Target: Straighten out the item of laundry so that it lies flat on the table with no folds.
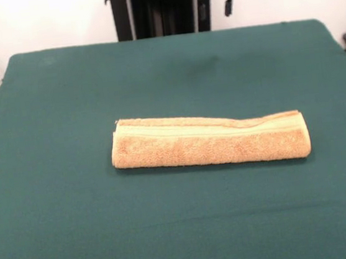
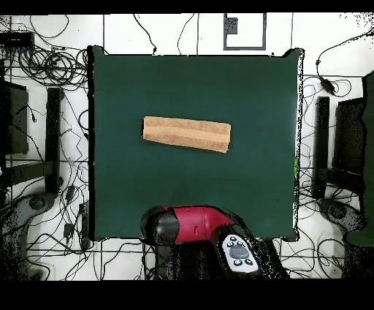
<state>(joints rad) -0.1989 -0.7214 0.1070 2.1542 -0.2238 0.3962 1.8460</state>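
One towel (image 1: 210, 141) folded long | table (image 1: 78, 228) bare around it | hand (image 1: 228, 1) state unclear

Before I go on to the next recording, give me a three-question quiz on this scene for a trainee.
1. True or false: the towel already lies spread out in one flat layer on the table.
2. In the front view, what shape does the towel make? A) a long narrow folded bundle B) a crumpled ball C) a full open square
3. Fill in: the arm is drawn back at the table's edge and is ____ the towel.

Key
1. False: it is folded over into a thick strip, with a paler band running along its length.
2. A
3. not touching
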